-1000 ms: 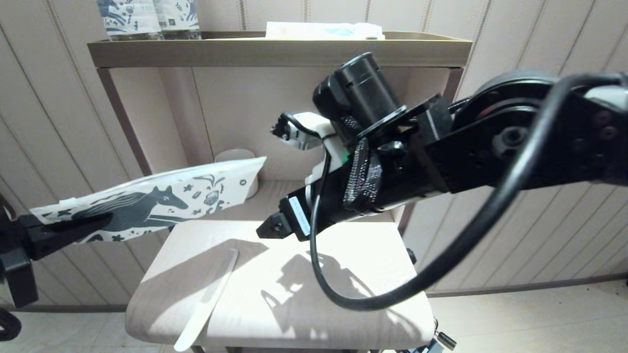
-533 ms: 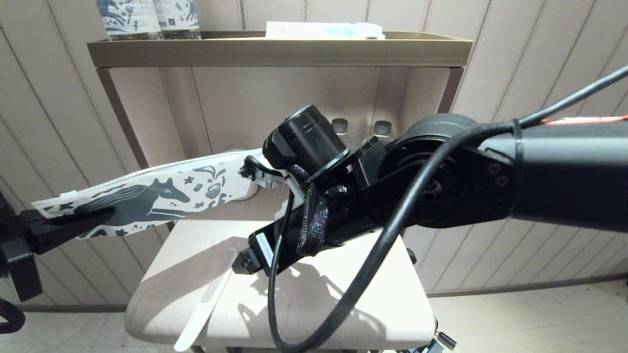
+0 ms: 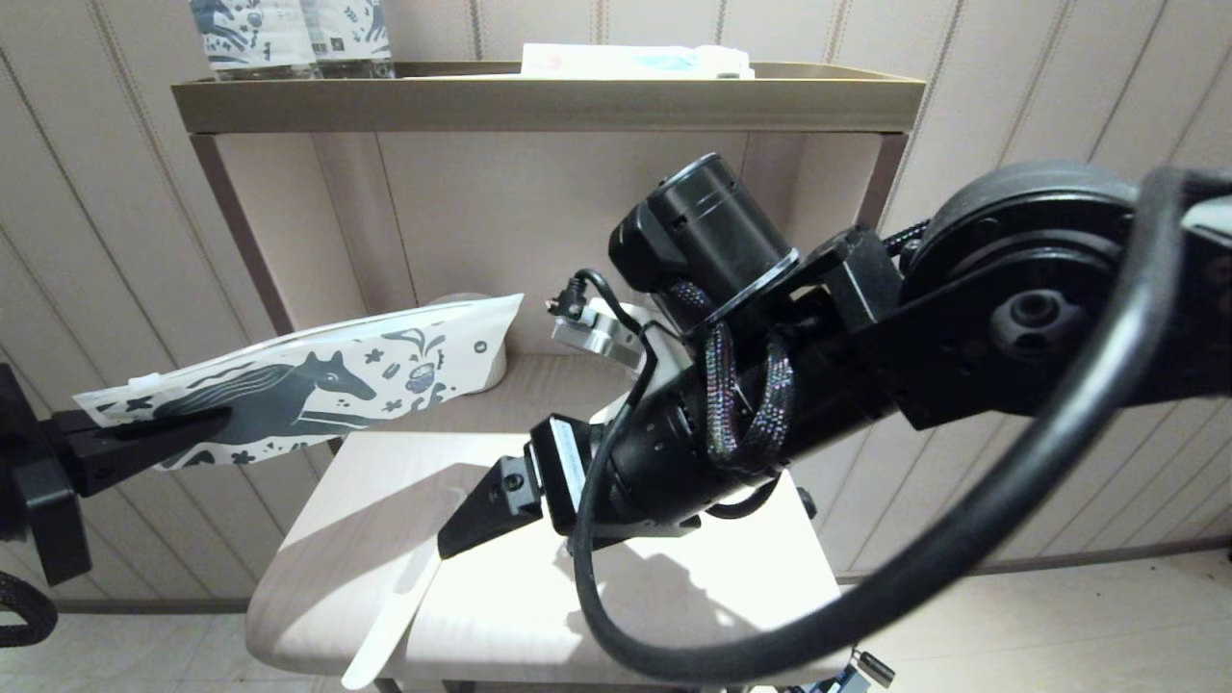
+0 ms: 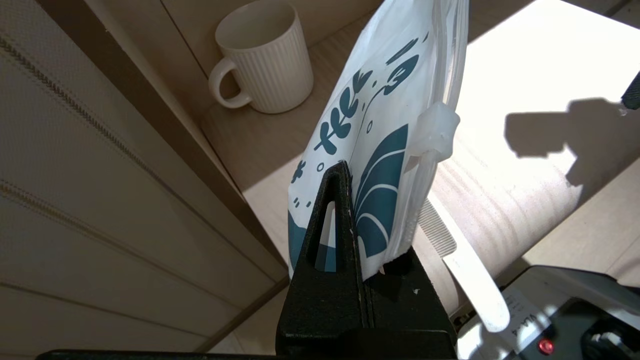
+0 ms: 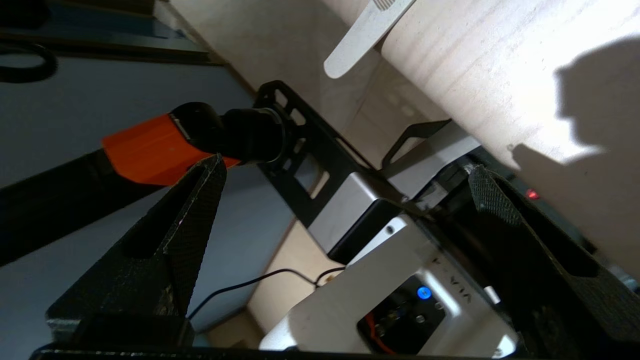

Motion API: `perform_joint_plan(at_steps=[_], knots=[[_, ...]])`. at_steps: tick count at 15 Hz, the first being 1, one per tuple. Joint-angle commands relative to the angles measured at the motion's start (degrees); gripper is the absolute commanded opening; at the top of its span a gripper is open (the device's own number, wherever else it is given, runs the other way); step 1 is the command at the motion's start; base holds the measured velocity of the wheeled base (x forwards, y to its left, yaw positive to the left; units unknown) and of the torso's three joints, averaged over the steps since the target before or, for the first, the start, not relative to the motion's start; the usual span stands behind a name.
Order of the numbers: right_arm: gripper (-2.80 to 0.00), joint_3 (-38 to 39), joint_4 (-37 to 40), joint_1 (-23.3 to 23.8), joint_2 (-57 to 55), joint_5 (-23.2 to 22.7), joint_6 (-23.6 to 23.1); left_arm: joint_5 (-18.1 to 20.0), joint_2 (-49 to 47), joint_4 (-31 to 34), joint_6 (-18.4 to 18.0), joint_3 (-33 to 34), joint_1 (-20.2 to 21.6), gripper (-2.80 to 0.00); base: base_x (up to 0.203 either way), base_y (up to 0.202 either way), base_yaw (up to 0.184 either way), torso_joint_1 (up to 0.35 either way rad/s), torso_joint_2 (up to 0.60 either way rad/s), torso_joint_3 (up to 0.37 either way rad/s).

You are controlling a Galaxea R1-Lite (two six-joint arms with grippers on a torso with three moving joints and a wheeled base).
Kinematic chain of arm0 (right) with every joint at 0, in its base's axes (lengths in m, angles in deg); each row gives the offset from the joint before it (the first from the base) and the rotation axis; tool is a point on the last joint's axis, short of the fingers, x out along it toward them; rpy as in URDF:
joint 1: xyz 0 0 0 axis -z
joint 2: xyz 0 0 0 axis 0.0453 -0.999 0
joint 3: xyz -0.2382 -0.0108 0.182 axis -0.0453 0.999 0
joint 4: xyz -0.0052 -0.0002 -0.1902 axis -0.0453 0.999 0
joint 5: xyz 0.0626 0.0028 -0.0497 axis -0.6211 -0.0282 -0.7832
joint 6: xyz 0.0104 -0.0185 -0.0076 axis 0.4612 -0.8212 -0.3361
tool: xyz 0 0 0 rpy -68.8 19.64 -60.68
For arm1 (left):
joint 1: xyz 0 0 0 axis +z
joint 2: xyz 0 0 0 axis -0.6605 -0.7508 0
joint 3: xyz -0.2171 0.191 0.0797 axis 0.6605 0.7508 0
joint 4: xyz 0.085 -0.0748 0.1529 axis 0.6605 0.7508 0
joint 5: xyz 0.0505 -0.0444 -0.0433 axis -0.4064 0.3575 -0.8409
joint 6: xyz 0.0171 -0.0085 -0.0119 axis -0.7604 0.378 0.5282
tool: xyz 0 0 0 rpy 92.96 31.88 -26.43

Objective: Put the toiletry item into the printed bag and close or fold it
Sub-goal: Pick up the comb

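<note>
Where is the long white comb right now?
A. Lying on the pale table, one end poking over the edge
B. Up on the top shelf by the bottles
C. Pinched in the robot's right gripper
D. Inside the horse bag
A: the comb lies flat on the table, handle end past the front edge, while the open right gripper hovers near it and the left gripper holds the printed bag.

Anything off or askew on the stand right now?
Yes: the comb lies slantwise on the small table, its handle sticking out past the front edge. The left gripper holds the bag out flat in the air, shut on one end. The right gripper, fingers spread, hovers near the comb. Nothing spilled or damaged.
</note>
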Motion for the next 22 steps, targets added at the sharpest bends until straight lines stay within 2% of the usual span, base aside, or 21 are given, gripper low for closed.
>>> perform_joint_plan(at_steps=[1, 7, 14, 16, 20, 22], knots=[[0.0, 0.6, 0.14, 0.85, -1.19, -1.26, 1.24, 0.17, -0.56, 0.05, -0.14, 0.1, 0.0, -2.8, 0.0, 0.0, 0.0, 0.0, 0.0, 0.0], [0.0, 1.24, -2.98, -3.08, -8.66, -1.7, 4.78, 0.19, -1.45, 0.0, 0.37, 0.37, 0.0, -2.8, 0.0, 0.0, 0.0, 0.0, 0.0, 0.0], [0.0, 3.93, -4.82, -8.09, -7.36, -4.54, 5.79, 0.35, -1.1, 0.1, 0.56, 1.16, -0.02, -2.8, 0.0, 0.0, 0.0, 0.0, 0.0, 0.0], [0.0, 6.23, -12.18, -9.02, -7.3, -4.61, 10.6, 0.35, -0.62, 0.11, 2.55, 1.09, -0.17, -2.8, 0.0, 0.0, 0.0, 0.0, 0.0, 0.0], [0.0, 16.38, -40.5, -9.53, -7.0, -6.47, 24.67, 0.26, 0.07, 0.23, 3.02, 1.08, -0.26, -2.8, 0.0, 0.0, 0.0, 0.0, 0.0, 0.0], [0.0, 18.31, -43.02, -8.96, -7.0, -6.84, 26.52, 0.26, 0.23, 0.8, 3.02, 1.15, -0.17, -2.8, 0.0, 0.0, 0.0, 0.0, 0.0, 0.0]])
